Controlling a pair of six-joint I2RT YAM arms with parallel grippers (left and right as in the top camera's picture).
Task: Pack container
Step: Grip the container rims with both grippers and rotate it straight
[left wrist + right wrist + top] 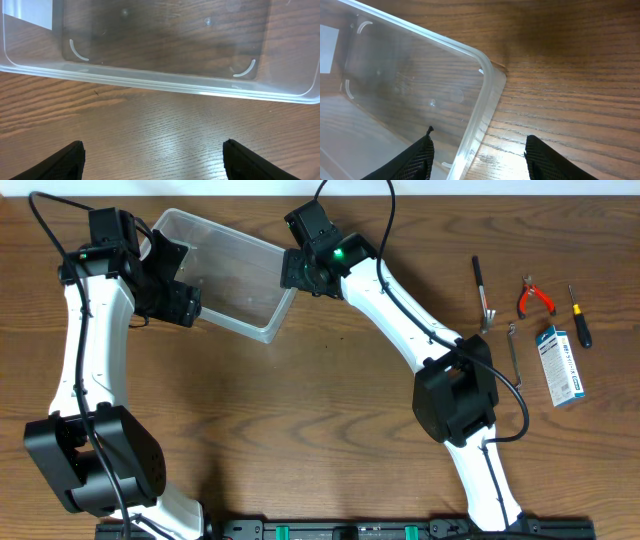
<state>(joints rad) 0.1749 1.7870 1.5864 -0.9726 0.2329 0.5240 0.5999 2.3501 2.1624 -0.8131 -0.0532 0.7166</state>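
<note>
- Showing left gripper (152, 146) spread wide, empty, just short of the container (235, 280) at far left; may shove it askew.
- Straddling its corner wall with right gripper (479, 137), half open, clamping nothing yet; may tip it.

A dark brown wood-grain desk (330, 410) fills the view. A pale strip (500, 188) runs beyond its far edge; a black rail (350, 530) lines the near edge. Soft light leaves a dull sheen (170, 145) on the wood.

Bare table (330, 410) beside container (230, 275)
</note>
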